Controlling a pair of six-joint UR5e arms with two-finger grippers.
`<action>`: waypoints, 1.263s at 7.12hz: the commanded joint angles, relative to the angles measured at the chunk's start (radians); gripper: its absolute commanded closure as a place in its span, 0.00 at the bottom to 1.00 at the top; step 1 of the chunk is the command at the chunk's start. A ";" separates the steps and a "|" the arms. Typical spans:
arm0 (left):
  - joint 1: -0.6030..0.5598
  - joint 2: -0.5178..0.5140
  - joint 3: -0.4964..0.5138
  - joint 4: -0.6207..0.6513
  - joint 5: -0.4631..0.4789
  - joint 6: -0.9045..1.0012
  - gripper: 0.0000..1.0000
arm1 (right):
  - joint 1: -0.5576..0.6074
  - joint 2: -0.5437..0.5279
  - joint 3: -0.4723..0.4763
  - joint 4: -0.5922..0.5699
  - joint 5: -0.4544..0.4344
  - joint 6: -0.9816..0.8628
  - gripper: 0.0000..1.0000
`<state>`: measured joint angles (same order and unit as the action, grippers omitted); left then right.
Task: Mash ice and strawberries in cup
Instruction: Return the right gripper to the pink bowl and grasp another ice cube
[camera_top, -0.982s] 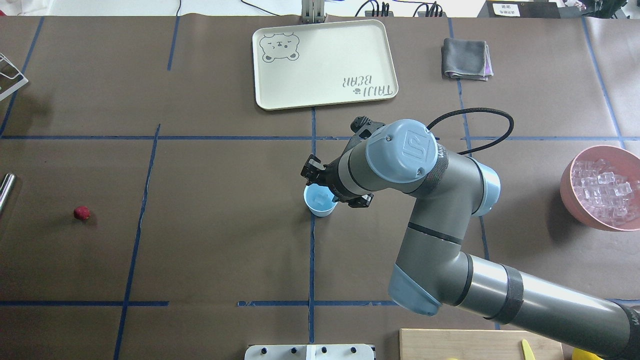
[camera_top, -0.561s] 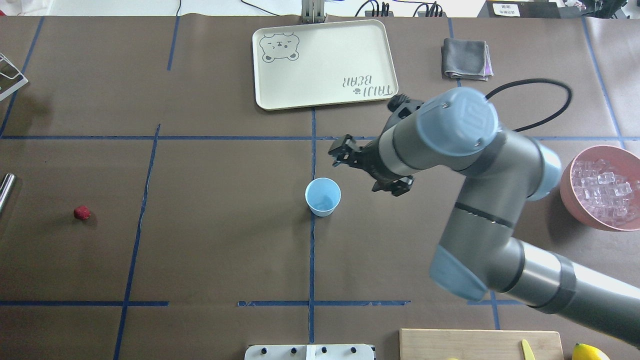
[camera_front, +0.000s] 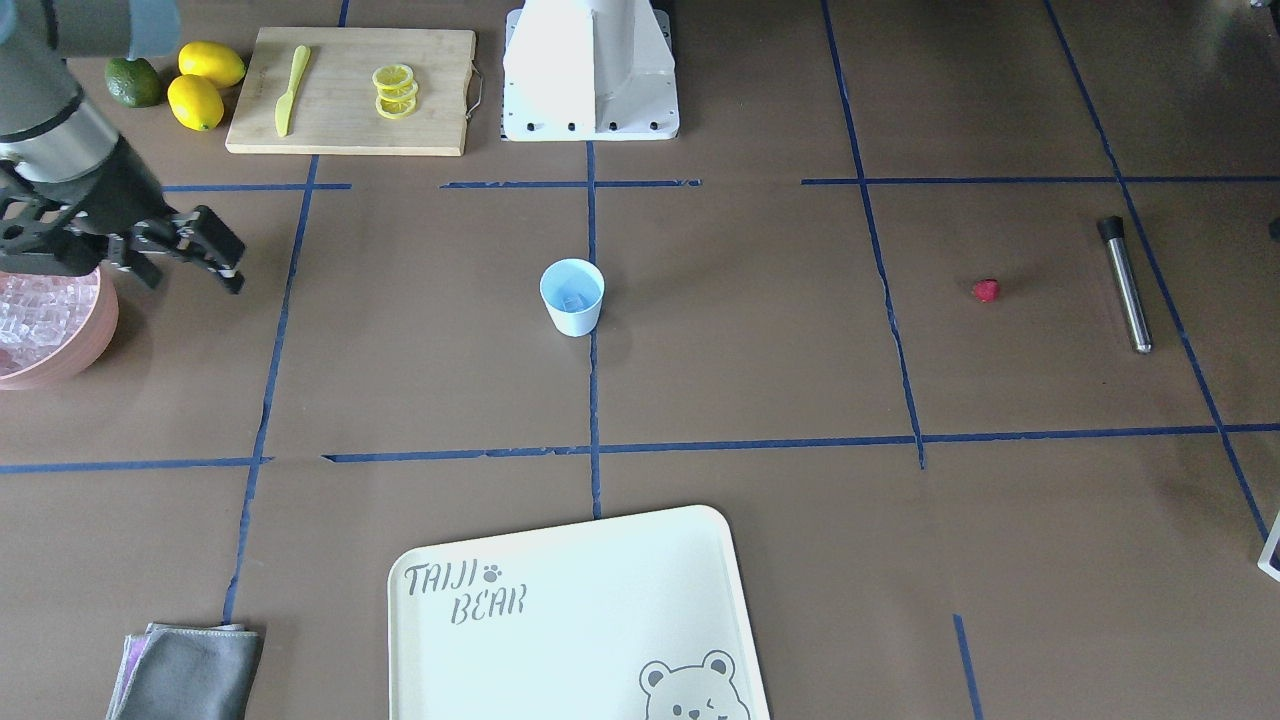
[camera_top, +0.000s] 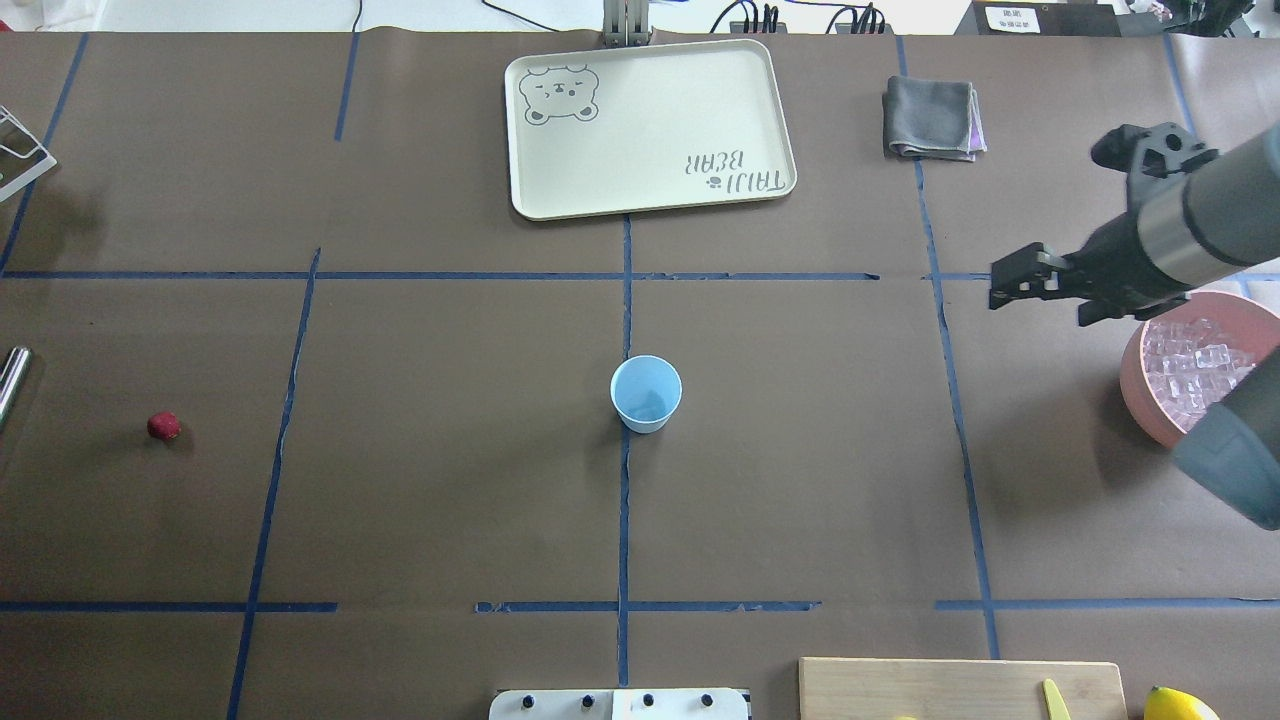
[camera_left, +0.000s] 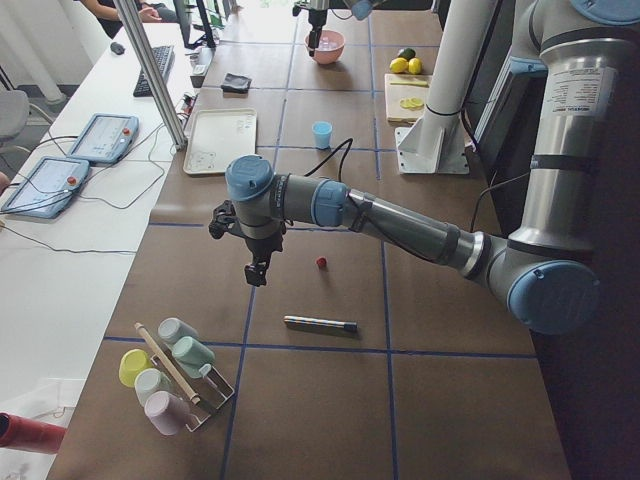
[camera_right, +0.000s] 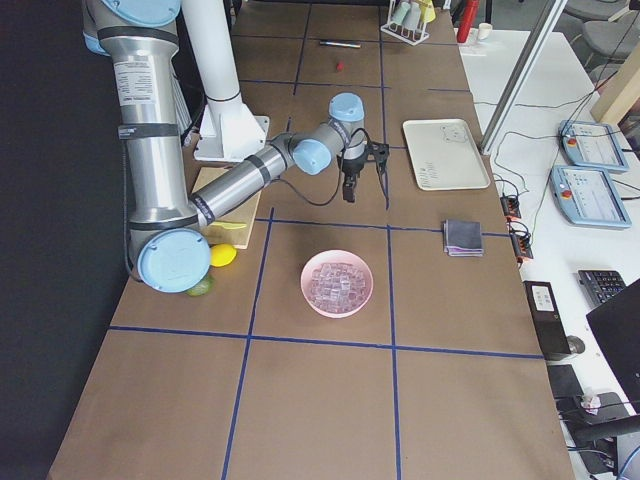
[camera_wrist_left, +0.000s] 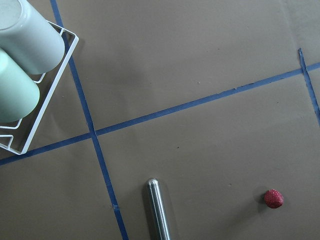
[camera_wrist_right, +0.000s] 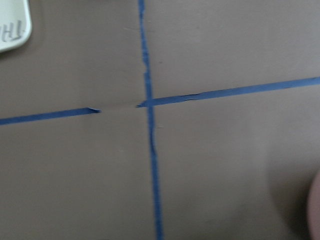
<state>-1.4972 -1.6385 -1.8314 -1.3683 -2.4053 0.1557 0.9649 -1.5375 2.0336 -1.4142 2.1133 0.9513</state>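
Observation:
The pale blue cup (camera_top: 640, 424) stands upright at the table's middle, also in the front view (camera_front: 573, 322). One clear ice cube (camera_front: 572, 296) lies inside it. More ice (camera_top: 1200, 372) fills the pink bowl (camera_top: 1135, 390) at the right edge. The red strawberry (camera_top: 163, 426) lies alone at the far left and shows in the left wrist view (camera_wrist_left: 273, 198). My right gripper (camera_top: 1045, 298) is open and empty, in the air just left of the pink bowl. My left gripper (camera_left: 256, 270) hovers near the strawberry; I cannot tell whether it is open or shut.
A metal muddler (camera_front: 1125, 285) lies beyond the strawberry. A cream tray (camera_top: 650, 130) and a grey cloth (camera_top: 933, 118) sit at the far side. A cutting board (camera_front: 350, 90) with lemon slices, lemons (camera_front: 205, 85) and a rack of cups (camera_wrist_left: 25, 65) stand at the edges.
My right arm has swung from over the cup to the right, as far as the pink bowl. The gripper stays open. The cup and strawberry have not moved.

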 joint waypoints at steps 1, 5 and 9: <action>0.000 0.000 0.012 0.000 0.000 0.002 0.00 | 0.113 -0.136 -0.053 0.001 -0.002 -0.352 0.00; 0.000 0.002 0.014 0.000 0.000 0.004 0.00 | 0.160 -0.138 -0.249 0.084 -0.006 -0.523 0.01; 0.000 0.002 0.008 0.000 0.000 0.004 0.00 | 0.158 -0.145 -0.288 0.098 0.002 -0.520 0.06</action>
<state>-1.4972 -1.6375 -1.8207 -1.3683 -2.4053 0.1595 1.1240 -1.6818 1.7586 -1.3176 2.1147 0.4330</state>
